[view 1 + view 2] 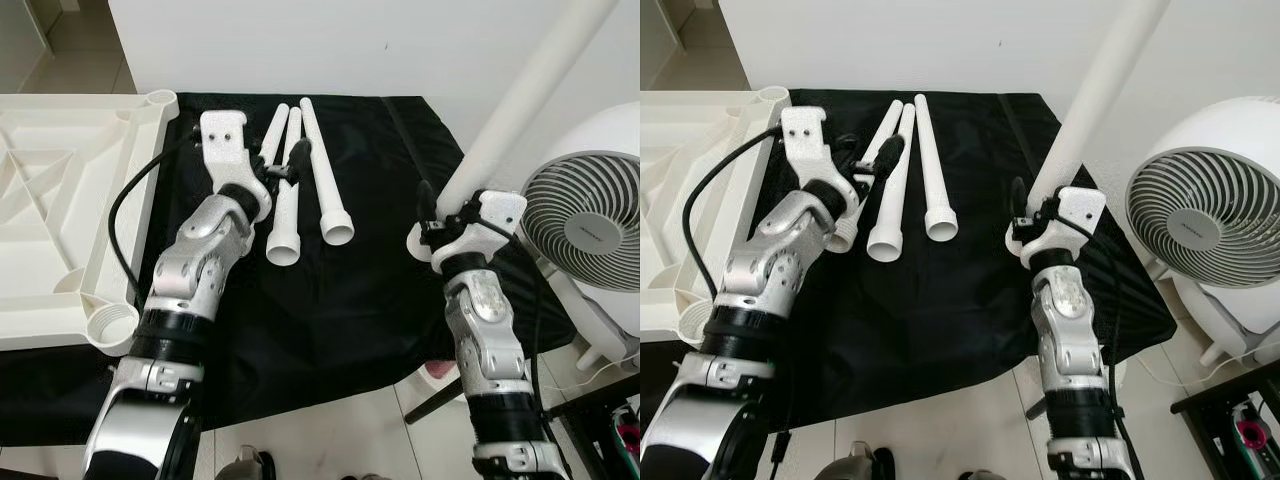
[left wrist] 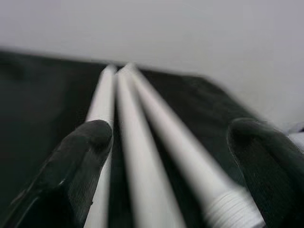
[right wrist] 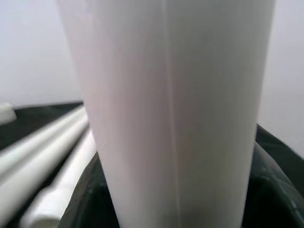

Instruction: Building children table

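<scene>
Three white table legs (image 1: 285,215) lie side by side on a black cloth (image 1: 350,320). My left gripper (image 1: 283,168) hovers just over them, open, its fingers (image 2: 80,161) spread to either side of the middle leg (image 2: 142,180). The upturned white tabletop (image 1: 60,200) lies to the left, with round leg sockets at its corners. A fourth white leg (image 1: 520,100) is clamped near its lower end in my right gripper (image 1: 440,225), which is shut on it. That leg slants up and to the right, and its shaft (image 3: 175,118) stands close before the right wrist camera.
A white floor fan (image 1: 590,220) stands close to my right arm, beside the cloth's right edge. A white wall runs behind the cloth. Pale floor tiles lie in front, and a dark stand with a pink item (image 1: 1250,425) sits at the far right.
</scene>
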Available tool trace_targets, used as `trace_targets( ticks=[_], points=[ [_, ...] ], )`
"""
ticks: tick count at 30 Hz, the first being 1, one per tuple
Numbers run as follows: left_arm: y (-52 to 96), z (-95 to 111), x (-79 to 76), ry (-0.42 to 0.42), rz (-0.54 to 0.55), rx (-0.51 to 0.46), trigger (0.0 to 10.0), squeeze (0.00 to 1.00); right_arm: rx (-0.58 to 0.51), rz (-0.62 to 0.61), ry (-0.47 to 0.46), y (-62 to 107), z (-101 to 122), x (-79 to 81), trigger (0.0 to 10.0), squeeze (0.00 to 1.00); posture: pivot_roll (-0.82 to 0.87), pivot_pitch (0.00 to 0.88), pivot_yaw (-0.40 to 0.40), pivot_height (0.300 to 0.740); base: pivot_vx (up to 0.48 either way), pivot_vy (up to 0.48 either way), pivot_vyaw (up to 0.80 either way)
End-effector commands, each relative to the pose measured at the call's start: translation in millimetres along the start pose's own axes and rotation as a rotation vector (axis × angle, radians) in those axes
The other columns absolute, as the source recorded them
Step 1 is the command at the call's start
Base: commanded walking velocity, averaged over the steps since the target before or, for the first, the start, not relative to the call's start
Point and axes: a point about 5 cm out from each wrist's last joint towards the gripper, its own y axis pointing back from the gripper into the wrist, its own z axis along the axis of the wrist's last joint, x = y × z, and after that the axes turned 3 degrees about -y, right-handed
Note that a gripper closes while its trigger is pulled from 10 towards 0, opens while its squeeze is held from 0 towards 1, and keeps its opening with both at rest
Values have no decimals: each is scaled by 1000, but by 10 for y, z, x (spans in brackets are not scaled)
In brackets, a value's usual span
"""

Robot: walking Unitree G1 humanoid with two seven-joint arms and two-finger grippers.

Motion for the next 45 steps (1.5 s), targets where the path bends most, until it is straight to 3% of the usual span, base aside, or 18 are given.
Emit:
trace_targets(
  ticks=[1,10,18,22,41,45],
  points=[
    [27,-53,27,-23,18,8,10000,0,-22,-18,12,22,27,-49,10000,0,21,80,1,740,0,0,0],
    [65,-148,85,-146,7,1,10000,0,-49,-27,37,-13,85,-124,10000,0,5,73,-27,740,0,0,0],
    [44,-74,123,-154,51,-60,10000,0,-80,-18,46,-89,133,-90,10000,0,16,65,-26,740,0,0,331],
    [106,-69,57,-154,37,-101,10000,0,-87,-13,35,-54,109,-59,10000,0,30,61,-17,740,0,0,739],
    [91,-62,46,-180,25,-118,10000,0,-111,-15,24,-19,114,-88,10000,0,29,43,-2,740,0,0,800],
    [87,-30,55,-185,21,-126,10000,0,-122,-9,-11,-6,117,-81,10000,0,30,44,-1,740,0,0,0]
  ],
)
